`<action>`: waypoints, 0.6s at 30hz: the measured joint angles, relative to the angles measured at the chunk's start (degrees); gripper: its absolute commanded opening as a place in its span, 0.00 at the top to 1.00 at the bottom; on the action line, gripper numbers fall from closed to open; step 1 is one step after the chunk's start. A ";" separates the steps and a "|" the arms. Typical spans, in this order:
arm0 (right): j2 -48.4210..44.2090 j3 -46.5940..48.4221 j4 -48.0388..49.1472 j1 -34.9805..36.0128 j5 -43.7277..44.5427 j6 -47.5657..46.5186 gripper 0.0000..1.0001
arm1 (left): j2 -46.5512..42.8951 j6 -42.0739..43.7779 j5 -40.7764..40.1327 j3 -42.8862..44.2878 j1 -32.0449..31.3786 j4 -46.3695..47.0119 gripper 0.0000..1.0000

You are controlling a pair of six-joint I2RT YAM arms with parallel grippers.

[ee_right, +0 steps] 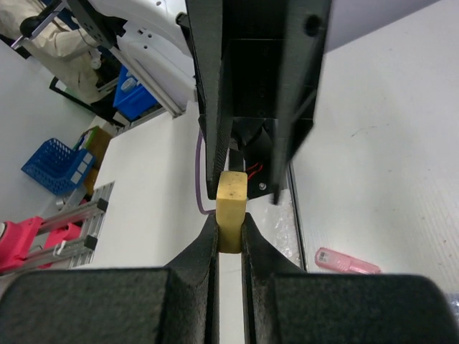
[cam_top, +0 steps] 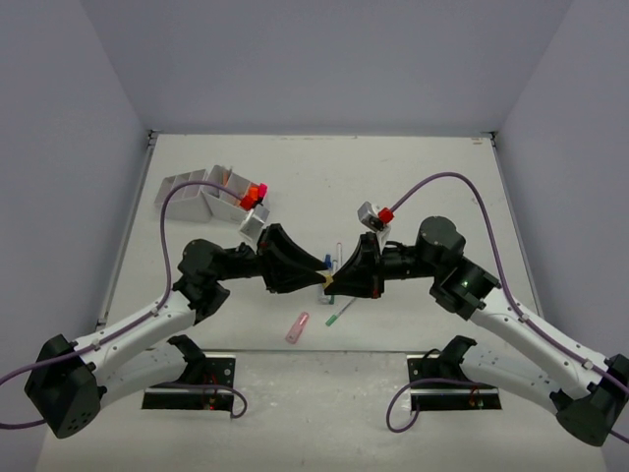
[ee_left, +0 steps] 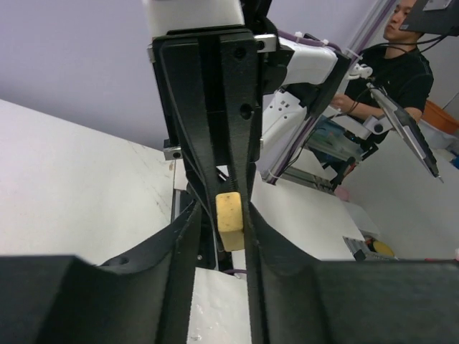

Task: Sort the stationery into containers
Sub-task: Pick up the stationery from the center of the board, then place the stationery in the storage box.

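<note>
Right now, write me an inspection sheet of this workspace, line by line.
Surface: white table, grey walls on three sides.
Job's things: tan eraser held in the air between the two grippers; pink highlighter and green pen lying near the table's near edge; white organiser at far left, something orange in one compartment.
Clutter: nothing seen.
Grippers: right gripper shut on the eraser; left gripper open, a finger on either side of it.
Cables: purple cables loop off each arm, apart from the items.
Surroundings: person in black at a desk; blue basket beyond the table.
</note>
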 measured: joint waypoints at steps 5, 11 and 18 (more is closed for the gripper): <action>0.37 0.14 -0.44 -0.45 0.90 -0.24 1.00 | -0.04 -0.36 0.41 0.62 -0.30 0.65 1.00; 0.44 0.81 -1.13 -0.45 2.12 -0.38 0.96 | -0.12 1.01 0.41 2.40 -0.17 -2.39 1.00; -0.12 1.42 -3.40 -0.45 6.53 -0.79 0.09 | -0.55 5.66 -0.35 5.75 -0.08 -9.80 1.00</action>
